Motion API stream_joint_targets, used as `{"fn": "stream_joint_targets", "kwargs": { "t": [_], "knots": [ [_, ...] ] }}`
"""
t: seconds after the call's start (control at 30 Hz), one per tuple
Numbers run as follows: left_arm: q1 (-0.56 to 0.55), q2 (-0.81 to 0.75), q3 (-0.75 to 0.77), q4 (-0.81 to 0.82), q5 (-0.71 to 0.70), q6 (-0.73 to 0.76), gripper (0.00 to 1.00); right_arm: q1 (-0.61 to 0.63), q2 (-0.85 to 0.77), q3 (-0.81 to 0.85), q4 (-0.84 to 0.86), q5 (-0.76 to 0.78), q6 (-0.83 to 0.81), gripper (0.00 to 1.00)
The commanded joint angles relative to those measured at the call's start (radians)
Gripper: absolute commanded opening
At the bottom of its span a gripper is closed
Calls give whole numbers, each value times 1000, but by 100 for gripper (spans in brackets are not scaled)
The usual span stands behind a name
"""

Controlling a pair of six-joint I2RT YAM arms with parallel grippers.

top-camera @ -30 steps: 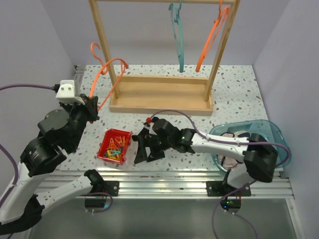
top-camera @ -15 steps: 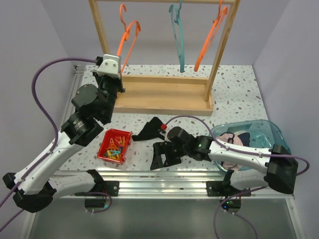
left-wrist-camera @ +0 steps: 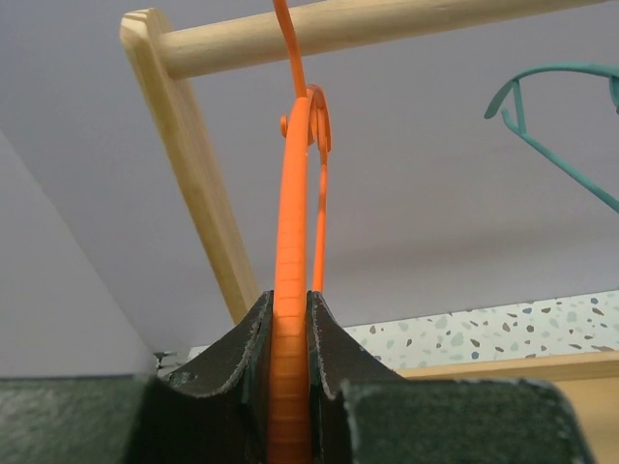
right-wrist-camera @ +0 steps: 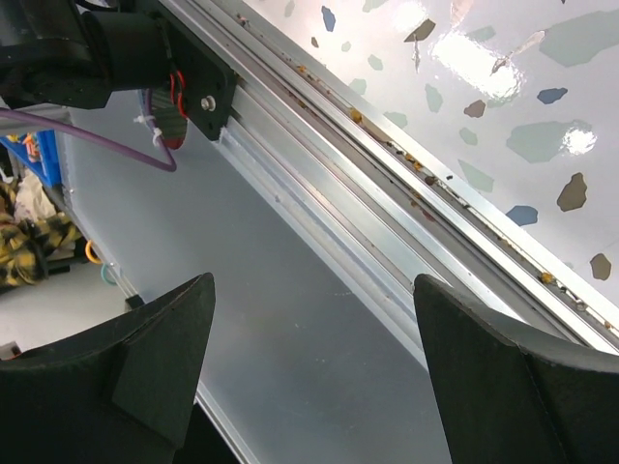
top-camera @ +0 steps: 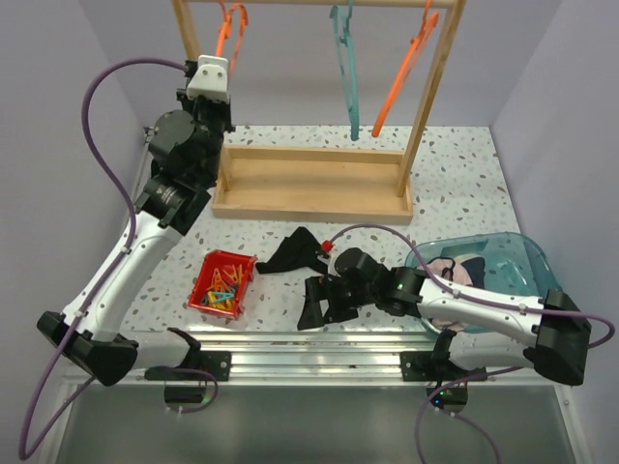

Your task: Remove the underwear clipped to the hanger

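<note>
Left wrist view: left gripper (left-wrist-camera: pixel 290 324) jaws were pressed onto the flat edge of the orange hanger (left-wrist-camera: pixel 293 232), pinching it upright. Its hook reached the wooden rail (left-wrist-camera: pixel 387 29) at 12 o'clock; whether it sat over the rail could not be told. Judgement: the bare hanger was being held this way to hang it on the rack, since no garment or clip showed on it.

Top external view: the black brief (top-camera: pixel 293 251) lay loose on the table, at 11 o'clock from the right gripper (top-camera: pixel 314 302). That gripper's jaws were spread and empty, over the table just short of its near edge. The pink brief (top-camera: pixel 440 269) and navy brief (top-camera: pixel 474 267) lay in the teal bin (top-camera: pixel 527 246) at 3 o'clock. The red tray (top-camera: pixel 205 290) at 9 o'clock held the clips (top-camera: pixel 225 283).
</note>
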Motion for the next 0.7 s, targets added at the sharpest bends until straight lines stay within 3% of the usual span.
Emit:
{"fn": "stream_joint_targets", "kwargs": {
  "t": [0.0,0.4,0.43,0.5,0.53,0.6,0.63,0.67],
  "knots": [
    [31,51,91,33,94,-27,0,-3,-36,-8,11,39,15,87],
    [66,94,140,-137,117,-119,2,-2,10,49,-83,126,15,90],
    [66,92,142,-145,112,-122,8,-4,16,55,-89,137,12,91],
    [68,82,140,-163,103,-130,37,-4,39,76,-104,152,6,92],
    [70,76,139,-167,85,-145,61,-4,47,85,-124,177,6,93],
    [70,48,137,-182,71,-162,79,-4,74,113,-149,212,4,95],
    [70,34,137,-188,59,-184,96,-6,88,122,-158,224,3,95],
    [70,4,134,-208,53,-198,100,-7,99,134,-163,252,1,96]
  ]
}}
